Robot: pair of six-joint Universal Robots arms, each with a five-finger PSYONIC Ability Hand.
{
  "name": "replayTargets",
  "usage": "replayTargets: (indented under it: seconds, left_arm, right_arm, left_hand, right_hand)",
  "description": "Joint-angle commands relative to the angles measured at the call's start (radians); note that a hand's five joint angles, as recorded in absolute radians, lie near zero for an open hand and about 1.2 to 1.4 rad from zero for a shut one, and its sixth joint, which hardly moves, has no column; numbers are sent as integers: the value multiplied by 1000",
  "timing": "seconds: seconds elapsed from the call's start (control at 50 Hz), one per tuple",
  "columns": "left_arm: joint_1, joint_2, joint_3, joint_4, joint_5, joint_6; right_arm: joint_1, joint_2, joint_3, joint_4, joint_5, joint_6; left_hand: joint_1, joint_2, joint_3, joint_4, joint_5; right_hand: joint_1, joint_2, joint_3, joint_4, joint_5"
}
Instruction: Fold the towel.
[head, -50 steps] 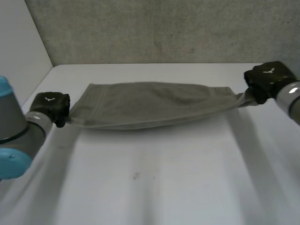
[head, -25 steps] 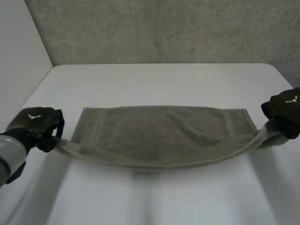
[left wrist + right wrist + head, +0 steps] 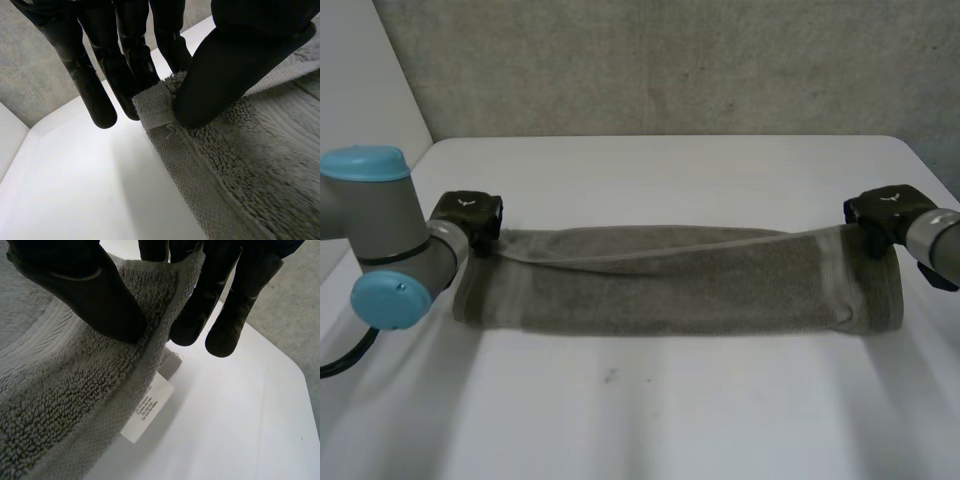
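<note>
I see my left hand point(image 3: 468, 218) and right hand point(image 3: 878, 212) each pinching one far corner of the doubled towel point(image 3: 670, 290) on the surface point(image 3: 650, 400).

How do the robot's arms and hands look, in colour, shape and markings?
The left arm has thick grey cylindrical joints with round light-blue caps; the right arm is grey too. The left hand and right hand are black, each with a small white mark on its back. Their fingers are thick, with rounded tips.

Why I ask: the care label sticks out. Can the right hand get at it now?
Probably not yet: the right hand pinches a corner of the towel, though the care label hangs uncovered just beneath its fingers.
</note>
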Motion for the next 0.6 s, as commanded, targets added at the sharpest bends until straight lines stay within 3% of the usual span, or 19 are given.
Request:
replayTargets:
  seconds: [0.02,0.28,0.6]
  left_arm:
    - [-7,-133,173,-11,1,2]
    - [-24,-250,374,-77,-22,0]
    - [-27,-298,456,-77,-24,-2]
  right_arm:
    - [60,145,-171,-3,92,8]
    - [88,285,-355,-3,153,11]
    - [104,363,-458,-4,195,9]
  left_hand:
    - [216,178,182,178,210]
    - [216,178,182,178,210]
    - [216,178,182,178,210]
  right_hand:
    - [63,55,62,52,53]
    - [63,55,62,52,53]
    - [63,55,62,52,53]
